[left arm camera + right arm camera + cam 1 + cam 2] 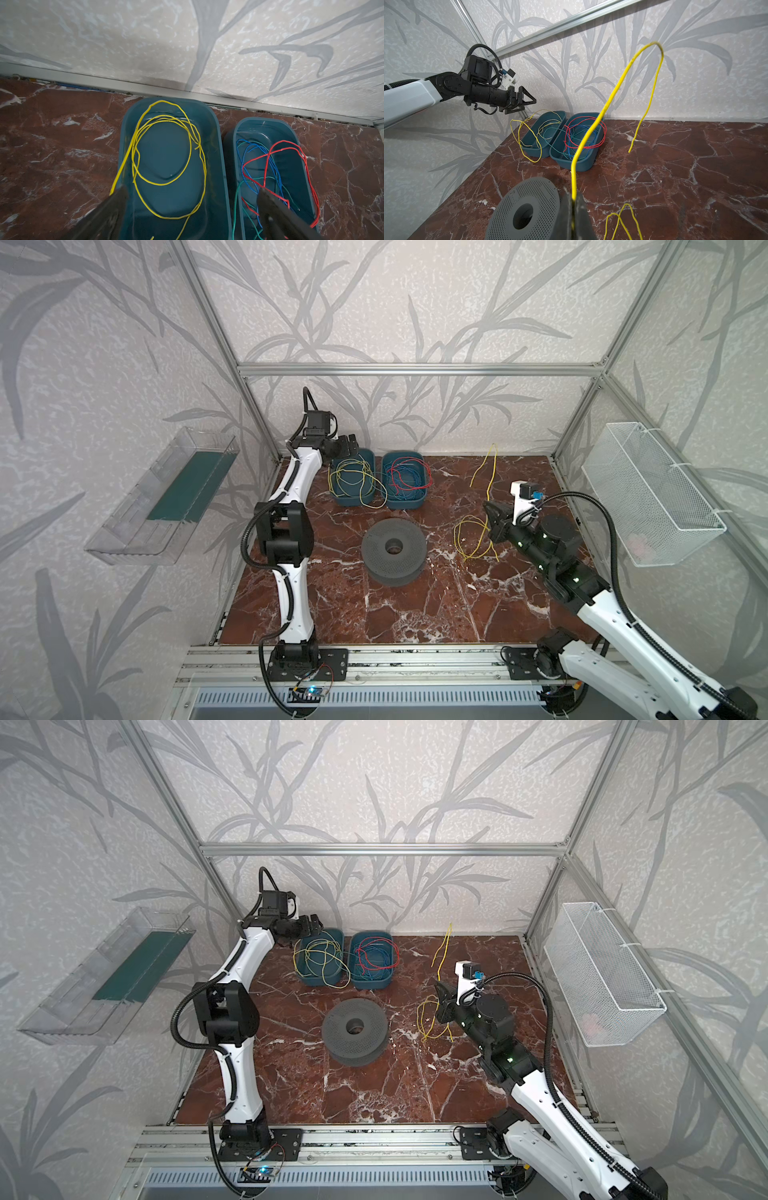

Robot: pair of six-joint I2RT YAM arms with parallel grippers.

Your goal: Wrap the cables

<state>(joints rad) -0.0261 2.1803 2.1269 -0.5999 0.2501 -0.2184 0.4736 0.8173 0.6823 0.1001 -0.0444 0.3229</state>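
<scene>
Leaf-patterned wallpaper (415,302) on every side, framed in aluminium rail (419,369). Below, red-brown marble worktop (415,605). On the left wall, clear plastic tray (137,531); on the right wall, white wire basket (652,489). At the worktop's centre, grey perforated spool (394,547), lying flat, hole upward. Against the back wall, two teal bins side by side: left bin (347,500) holding loose yellow cables (351,481), one loop spilling over its front wall onto the worktop; right bin (409,502) holding tangled red, blue and green wires (405,481). Raised above and just left of the left bin, left gripper (348,444), jaws spread wide, grasping nothing. Right of the spool, right gripper (573,196), clenched on one more yellow cable (612,97): rising from the jaws, arching over, free end pointing down toward the worktop; lower part drooping in loops beside the gripper.
</scene>
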